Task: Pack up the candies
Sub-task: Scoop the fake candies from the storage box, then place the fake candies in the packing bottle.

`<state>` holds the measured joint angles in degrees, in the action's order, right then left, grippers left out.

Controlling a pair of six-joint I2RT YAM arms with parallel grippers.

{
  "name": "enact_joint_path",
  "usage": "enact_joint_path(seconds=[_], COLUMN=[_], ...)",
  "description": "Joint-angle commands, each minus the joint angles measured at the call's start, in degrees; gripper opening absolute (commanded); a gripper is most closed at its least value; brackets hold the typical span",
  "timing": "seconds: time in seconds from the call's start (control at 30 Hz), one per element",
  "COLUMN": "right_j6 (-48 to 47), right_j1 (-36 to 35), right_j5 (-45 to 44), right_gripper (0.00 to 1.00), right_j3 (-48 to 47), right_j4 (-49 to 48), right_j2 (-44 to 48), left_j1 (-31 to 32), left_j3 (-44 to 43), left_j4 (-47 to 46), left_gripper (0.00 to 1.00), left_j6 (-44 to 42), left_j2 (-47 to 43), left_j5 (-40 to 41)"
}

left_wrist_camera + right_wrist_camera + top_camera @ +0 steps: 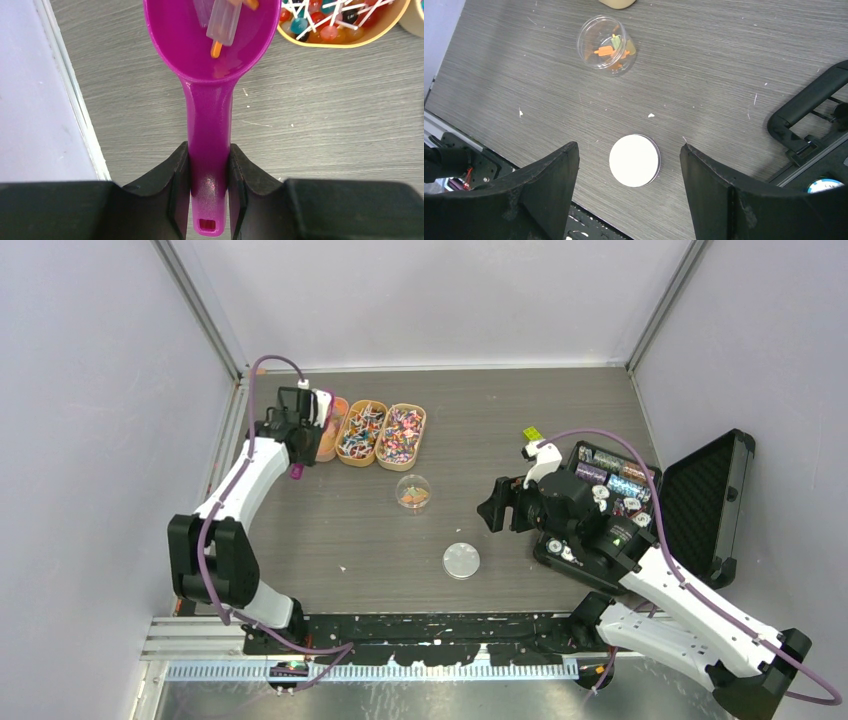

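Observation:
My left gripper is shut on the handle of a purple scoop. The scoop's bowl holds a few wrapped orange candies and hangs just left of a tan tray of mixed candies. In the top view this gripper is at the back left, by three oval trays. A clear jar with a few orange candies stands mid-table. Its white lid lies flat on the table below my right gripper, which is open and holds nothing.
An open black case with poker chips lies at the right, under the right arm. A yellow-green brick shows by the right arm's wrist in the top view. The left wall rail runs close beside the scoop.

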<state>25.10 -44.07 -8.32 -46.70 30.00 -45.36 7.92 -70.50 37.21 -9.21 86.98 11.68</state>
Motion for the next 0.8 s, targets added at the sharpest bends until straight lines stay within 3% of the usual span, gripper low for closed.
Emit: enact_joint_path(seconds=[0.0, 0.33, 0.5, 0.77], right_j6=[1.49, 1.9, 2.09, 3.0], right_j1=[0.02, -0.01, 0.03, 0.02], right_j5=[0.67, 0.76, 1.43, 2.26], right_gripper=[0.78, 0.78, 0.78, 0.78], right_j3=[-0.22, -0.43, -0.61, -0.79], right_j4=[-2.32, -2.13, -2.09, -3.09], right_j2=[0.98, 0.74, 0.21, 0.88], left_j1=[0.26, 0.25, 0.84, 9.93], left_j3=[0.57, -0.9, -4.25, -8.84], left_j4=[-4.99, 2.12, 11.78, 25.2], left_gripper=[0.0, 0.0, 0.0, 0.0], left_j6=[0.16, 3.55, 4.6, 3.21], left_j2=[-2.44, -4.65, -4.49, -7.08], left_j5=[-2.53, -9.15, -14.02, -9.94])
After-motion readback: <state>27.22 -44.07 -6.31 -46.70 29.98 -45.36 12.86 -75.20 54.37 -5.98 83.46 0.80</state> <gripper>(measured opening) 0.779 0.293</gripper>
